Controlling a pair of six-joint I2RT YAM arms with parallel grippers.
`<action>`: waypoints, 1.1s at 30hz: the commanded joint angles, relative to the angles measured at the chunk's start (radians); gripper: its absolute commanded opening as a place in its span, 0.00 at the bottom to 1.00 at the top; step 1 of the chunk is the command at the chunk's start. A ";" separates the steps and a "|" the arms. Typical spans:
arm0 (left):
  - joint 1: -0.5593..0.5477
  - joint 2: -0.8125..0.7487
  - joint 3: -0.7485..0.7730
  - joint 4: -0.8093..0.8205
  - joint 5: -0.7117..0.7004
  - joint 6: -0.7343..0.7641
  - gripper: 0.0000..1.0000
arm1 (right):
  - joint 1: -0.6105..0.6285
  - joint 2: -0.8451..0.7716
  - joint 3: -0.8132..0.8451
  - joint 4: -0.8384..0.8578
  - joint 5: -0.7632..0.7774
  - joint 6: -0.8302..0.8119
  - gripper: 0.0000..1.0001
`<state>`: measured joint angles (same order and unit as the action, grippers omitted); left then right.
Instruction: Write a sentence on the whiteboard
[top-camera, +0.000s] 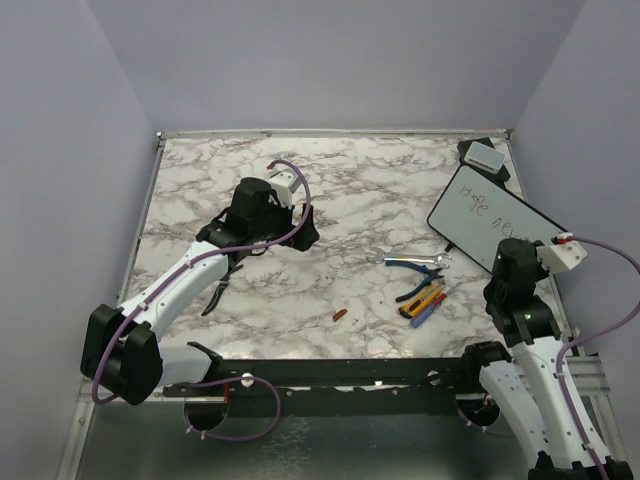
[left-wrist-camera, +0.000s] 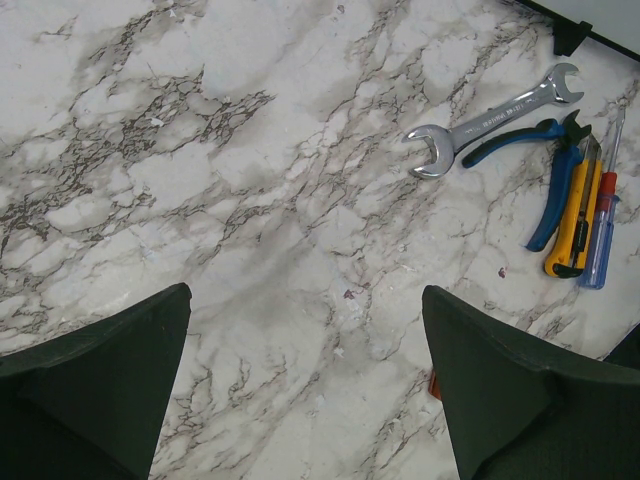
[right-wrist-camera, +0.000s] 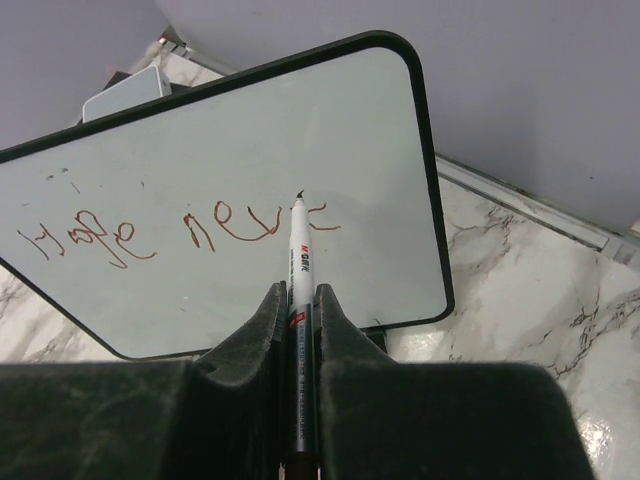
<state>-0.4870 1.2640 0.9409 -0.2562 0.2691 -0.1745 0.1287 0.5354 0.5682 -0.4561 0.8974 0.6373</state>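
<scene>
Two scrawled words sit on the whiteboard (right-wrist-camera: 230, 130) (sentence likely unfinished); right hand (right-wrist-camera: 298, 295) pinches the marker (right-wrist-camera: 299, 245), left hand (left-wrist-camera: 305, 295) gapes empty.

**Three views, one marbled counter**

The top external camera sits high behind the near edge, looking down and forward over the whole counter (top-camera: 350, 200), with the near edge at 6 o'clock and the back wall (top-camera: 330, 60) at 12. The left wrist camera looks down at a slant from close by, the left pincer (left-wrist-camera: 305, 295) framing its 6 o'clock. Its wrench (left-wrist-camera: 490, 115) at 2 o'clock appears just off centre toward 4 o'clock overhead. The right wrist camera, closer still, sights along the right pincer (right-wrist-camera: 300, 292) and marker (right-wrist-camera: 300, 245) onto the whiteboard (right-wrist-camera: 220, 150), which lies at 3 o'clock overhead.
</scene>
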 joint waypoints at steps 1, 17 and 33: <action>-0.007 -0.008 -0.010 0.014 0.003 0.002 0.99 | -0.009 0.031 -0.011 0.046 -0.011 -0.024 0.00; -0.007 -0.009 -0.011 0.015 0.003 0.004 0.99 | -0.009 0.085 -0.005 0.080 0.030 -0.028 0.01; -0.007 -0.013 -0.011 0.015 0.002 0.005 0.99 | -0.009 0.122 -0.002 0.074 0.064 -0.012 0.01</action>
<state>-0.4866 1.2640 0.9409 -0.2562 0.2691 -0.1741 0.1287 0.6514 0.5682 -0.3904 0.9157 0.6125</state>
